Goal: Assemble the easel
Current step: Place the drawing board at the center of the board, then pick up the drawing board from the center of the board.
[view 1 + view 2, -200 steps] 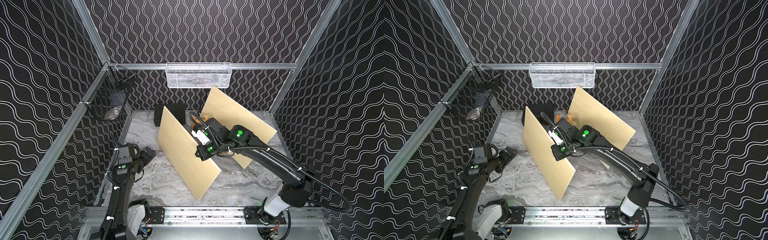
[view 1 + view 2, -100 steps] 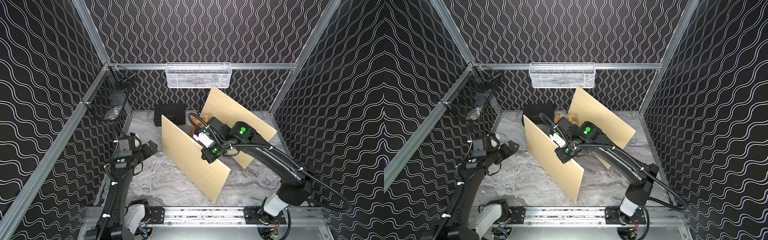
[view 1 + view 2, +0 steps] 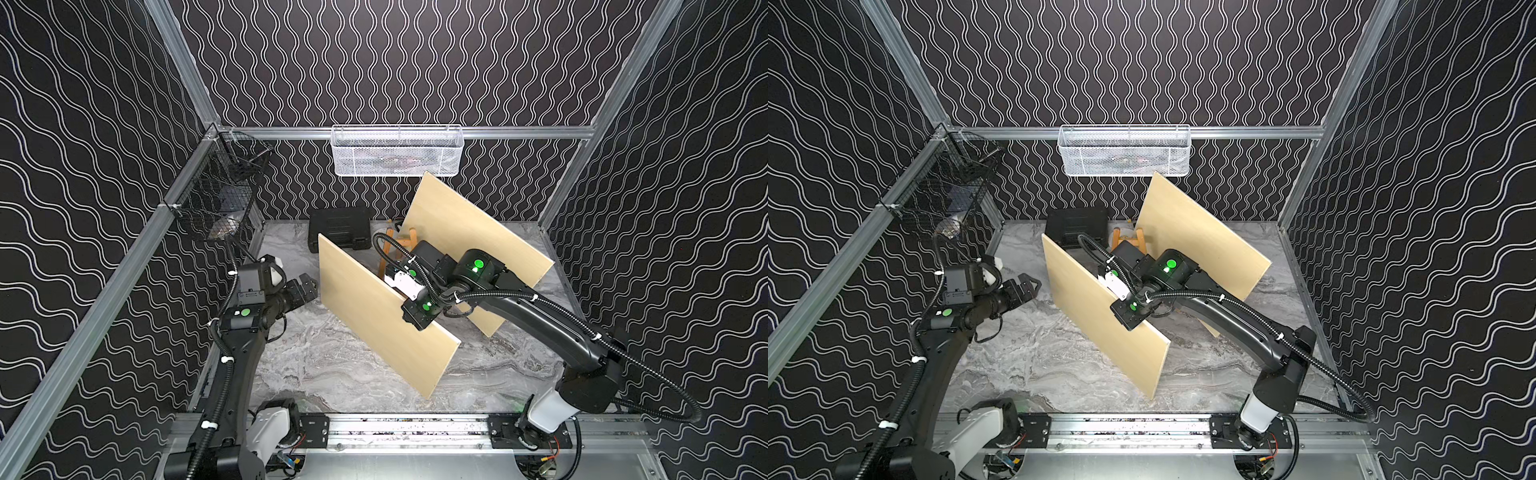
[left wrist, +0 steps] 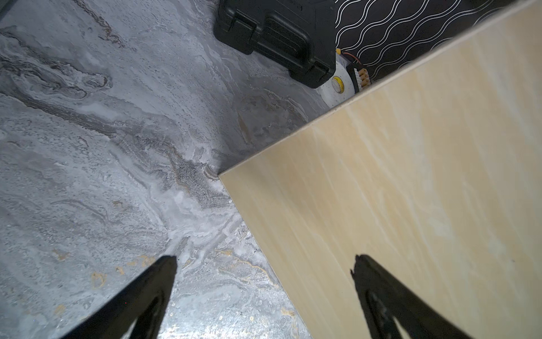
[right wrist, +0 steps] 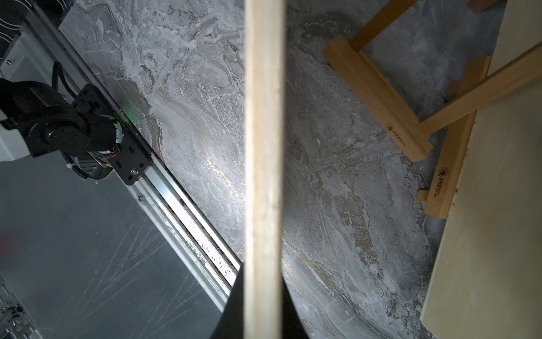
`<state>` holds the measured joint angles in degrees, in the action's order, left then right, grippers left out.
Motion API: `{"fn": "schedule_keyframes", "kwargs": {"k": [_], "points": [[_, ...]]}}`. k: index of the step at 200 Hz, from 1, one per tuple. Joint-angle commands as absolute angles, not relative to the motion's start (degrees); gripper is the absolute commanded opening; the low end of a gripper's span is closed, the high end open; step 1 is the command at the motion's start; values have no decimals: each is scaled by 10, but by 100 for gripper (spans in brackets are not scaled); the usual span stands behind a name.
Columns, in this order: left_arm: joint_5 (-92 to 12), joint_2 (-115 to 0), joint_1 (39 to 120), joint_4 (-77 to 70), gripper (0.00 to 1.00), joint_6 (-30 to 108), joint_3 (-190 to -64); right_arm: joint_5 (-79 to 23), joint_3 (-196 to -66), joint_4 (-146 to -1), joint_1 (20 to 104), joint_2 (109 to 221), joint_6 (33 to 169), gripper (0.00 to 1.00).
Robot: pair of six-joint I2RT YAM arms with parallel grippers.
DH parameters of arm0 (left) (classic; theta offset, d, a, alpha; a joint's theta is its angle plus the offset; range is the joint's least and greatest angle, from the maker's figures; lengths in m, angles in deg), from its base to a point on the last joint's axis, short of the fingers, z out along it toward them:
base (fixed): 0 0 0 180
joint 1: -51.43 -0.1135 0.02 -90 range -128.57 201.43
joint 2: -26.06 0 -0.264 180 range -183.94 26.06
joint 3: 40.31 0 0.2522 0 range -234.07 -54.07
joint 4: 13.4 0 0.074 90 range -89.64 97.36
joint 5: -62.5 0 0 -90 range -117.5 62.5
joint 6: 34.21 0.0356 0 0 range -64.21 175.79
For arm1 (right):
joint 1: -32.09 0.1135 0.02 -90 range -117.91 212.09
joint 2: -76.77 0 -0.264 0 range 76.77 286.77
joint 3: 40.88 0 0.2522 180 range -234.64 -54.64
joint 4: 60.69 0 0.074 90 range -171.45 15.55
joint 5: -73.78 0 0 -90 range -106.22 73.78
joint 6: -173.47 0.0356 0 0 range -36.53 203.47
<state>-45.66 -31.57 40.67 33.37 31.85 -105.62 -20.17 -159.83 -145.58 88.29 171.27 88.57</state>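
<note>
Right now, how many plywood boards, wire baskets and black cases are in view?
Plywood boards: 2
Wire baskets: 2
Black case: 1
Total: 5

Even overhead light in the top views; harsher contrast and softer focus at the wrists.
Both top views are bright and sharp, with soft shadows on the counter (image 3: 332, 365) beneath the near board (image 3: 374, 316) and frame posts (image 3: 178, 62) splaying toward the edges. In the right wrist view the board's edge is close and blurred, and the rail (image 5: 187, 217) glares white. The left pincer (image 4: 264, 264) shows as black, unfocused silhouettes.
</note>
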Motion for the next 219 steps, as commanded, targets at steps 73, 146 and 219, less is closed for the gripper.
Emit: {"fn": "schedule_keyframes", "kwargs": {"k": [73, 146, 219], "points": [[-446, -325, 420, 311, 99, 329, -1076, -197, -1646, -1388, 883, 1761, 867, 32], [-423, -336, 427, 313, 99, 341, -1102, -204, -1655, -1364, 883, 1774, 868, 18], [-411, -335, 427, 313, 99, 354, -1118, -226, -1652, -1349, 883, 1746, 887, 2]]}}
